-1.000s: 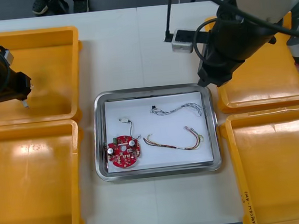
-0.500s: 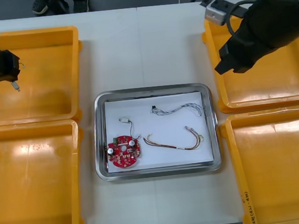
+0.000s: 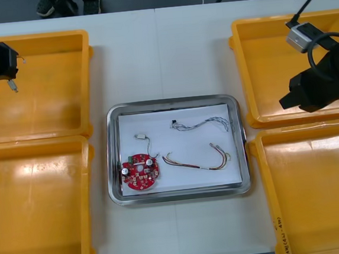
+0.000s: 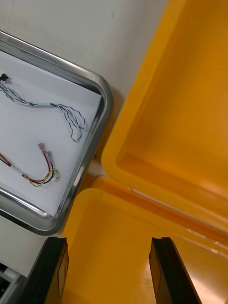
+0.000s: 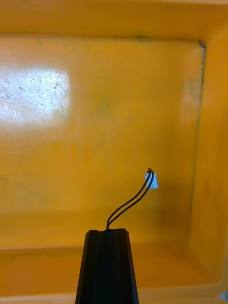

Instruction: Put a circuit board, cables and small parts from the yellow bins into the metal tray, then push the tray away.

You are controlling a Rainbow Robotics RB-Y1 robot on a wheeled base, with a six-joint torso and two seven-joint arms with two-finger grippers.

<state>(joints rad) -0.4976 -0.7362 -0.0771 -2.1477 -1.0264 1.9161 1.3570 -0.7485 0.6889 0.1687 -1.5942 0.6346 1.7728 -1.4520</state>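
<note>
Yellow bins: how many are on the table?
4: far left bin, near left bin, far right bin, near right bin, flanking the tray. None seems hidden.

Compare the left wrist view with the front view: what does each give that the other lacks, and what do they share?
Left wrist view adds: a close look at the left hand, its fingers shut on a thin black cable that ends in a white plug. Front view adds: the metal tray holding the red circuit board, the blue and white cable and the red and yellow cable, plus the right hand off to the tray's right. Shared: the far left yellow bin, with the left hand above it.
</note>
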